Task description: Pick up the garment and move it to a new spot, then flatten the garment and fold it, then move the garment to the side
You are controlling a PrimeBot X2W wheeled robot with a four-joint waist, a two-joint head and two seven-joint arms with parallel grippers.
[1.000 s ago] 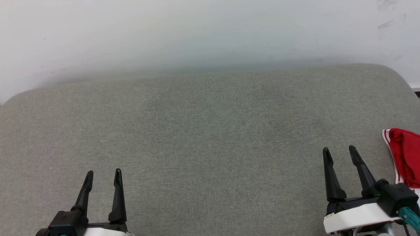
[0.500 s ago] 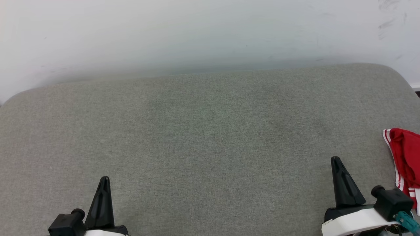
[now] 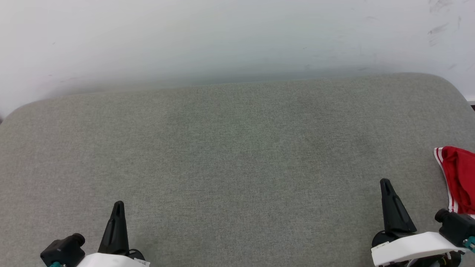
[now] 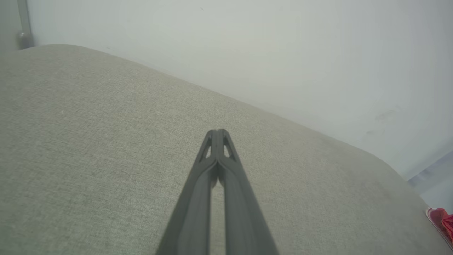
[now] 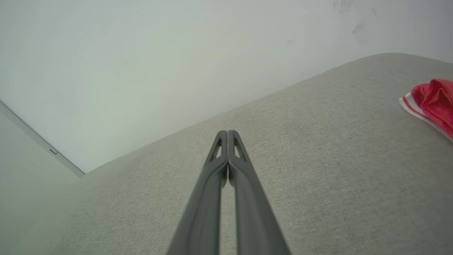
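A pale white wall (image 3: pixel 222 37) stands behind the work area and takes the upper part of the head view. In front of it lies a wide grey padded surface (image 3: pixel 237 148) covered in woven cloth, with rounded far corners.

The garment (image 3: pixel 459 174) lies on this surface at its right edge, and the edge of the head view cuts it off. The part in view is a bunched piece of red fabric with a red-and-white striped trim along its left border. It is not flat.

The right gripper (image 3: pixel 386 184) is at the lower right, near the garment but not touching it. Its two dark fingers are pressed together to one point and there is nothing between them. The left gripper (image 3: pixel 118 206) is at the lower left, well apart from the garment. Its fingers are also closed fully on each other and hold nothing. In both wrist views the closed fingers point over bare grey cloth toward the wall.
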